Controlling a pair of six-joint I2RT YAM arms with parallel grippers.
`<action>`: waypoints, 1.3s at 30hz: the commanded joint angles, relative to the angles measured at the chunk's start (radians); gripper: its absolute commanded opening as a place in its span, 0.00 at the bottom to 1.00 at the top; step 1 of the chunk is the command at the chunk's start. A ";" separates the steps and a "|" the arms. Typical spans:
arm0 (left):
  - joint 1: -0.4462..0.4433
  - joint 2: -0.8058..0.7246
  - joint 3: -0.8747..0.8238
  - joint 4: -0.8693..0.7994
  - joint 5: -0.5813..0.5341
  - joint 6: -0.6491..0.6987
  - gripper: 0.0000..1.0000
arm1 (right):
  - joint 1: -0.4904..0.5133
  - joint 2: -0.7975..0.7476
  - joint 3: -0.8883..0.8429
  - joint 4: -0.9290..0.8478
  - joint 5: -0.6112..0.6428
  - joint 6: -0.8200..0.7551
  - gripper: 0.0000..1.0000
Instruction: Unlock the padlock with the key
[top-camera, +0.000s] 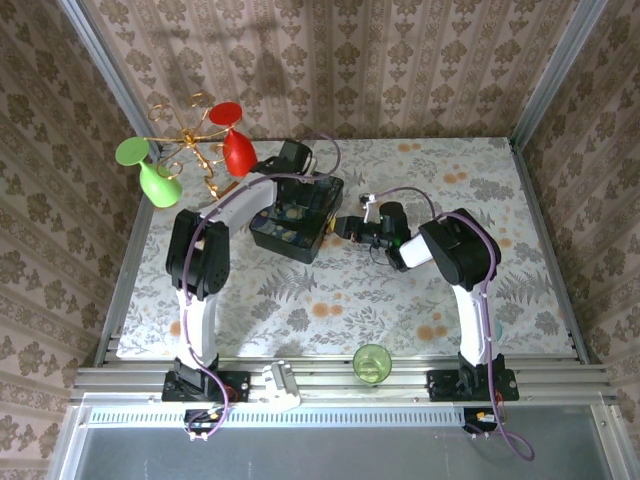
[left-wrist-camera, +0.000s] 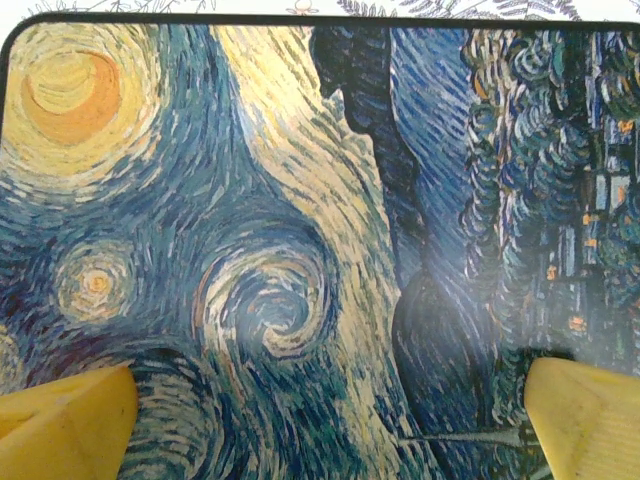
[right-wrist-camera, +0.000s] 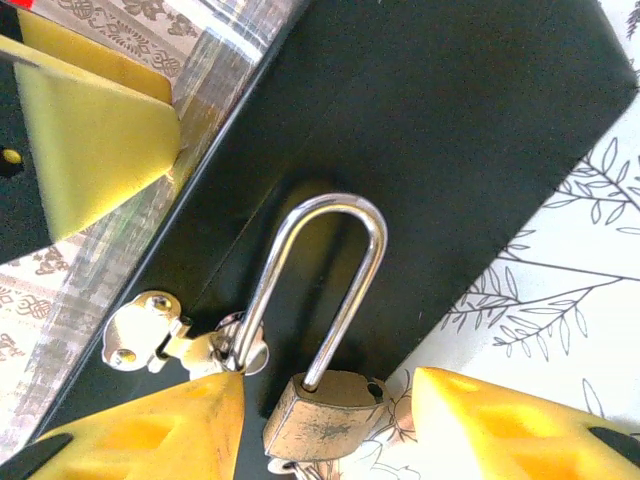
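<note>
Padlock (right-wrist-camera: 322, 420) hanging on the painted box (left-wrist-camera: 300, 200), jaws apart on both arms.
Left gripper (left-wrist-camera: 330, 420) gapes wide over the box's lid. Right gripper (right-wrist-camera: 328, 390) stands parted, unclamped, either side of the padlock at six o'clock; its shackle (right-wrist-camera: 335, 250) threads the clasp (right-wrist-camera: 150, 340) at eight o'clock.

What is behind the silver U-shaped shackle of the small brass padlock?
The box's black side wall. One shackle leg of the small brass padlock meets the silver metal clasp, which covers that leg's end.
</note>
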 joint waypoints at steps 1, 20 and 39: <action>0.015 0.047 -0.086 -0.031 0.052 -0.015 1.00 | 0.045 -0.014 -0.053 -0.222 0.027 -0.031 0.50; -0.064 0.081 -0.281 0.085 0.134 0.001 0.89 | 0.197 -0.062 0.001 -0.433 0.555 0.085 0.32; -0.191 0.088 -0.520 0.227 0.185 0.097 0.72 | 0.001 -0.121 -0.190 -0.129 0.650 0.178 0.14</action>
